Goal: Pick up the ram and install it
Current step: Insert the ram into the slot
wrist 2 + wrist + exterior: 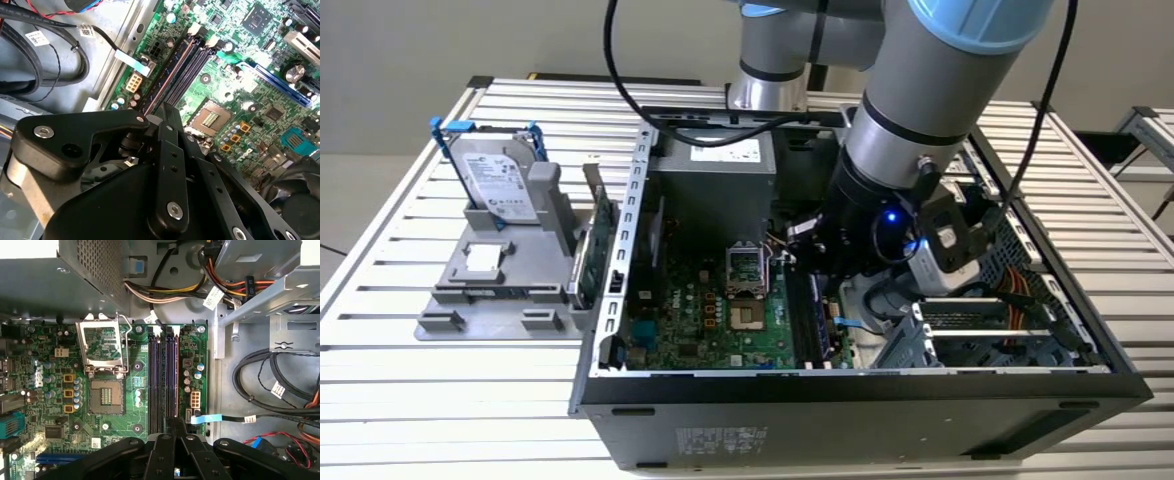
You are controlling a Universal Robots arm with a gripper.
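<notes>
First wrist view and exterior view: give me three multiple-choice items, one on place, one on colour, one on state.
1. The gripper hangs over:
A the power supply
B the memory slots
C the bare table
2. The hard drive has rails coloured:
A red
B blue
C yellow
3. The processor socket is:
A uncovered, with its frame lifted
B under a cooler
C clamped shut

B: the first wrist view shows it above the slots.
B: they are blue in the exterior view.
A: the bare contacts show.
</notes>
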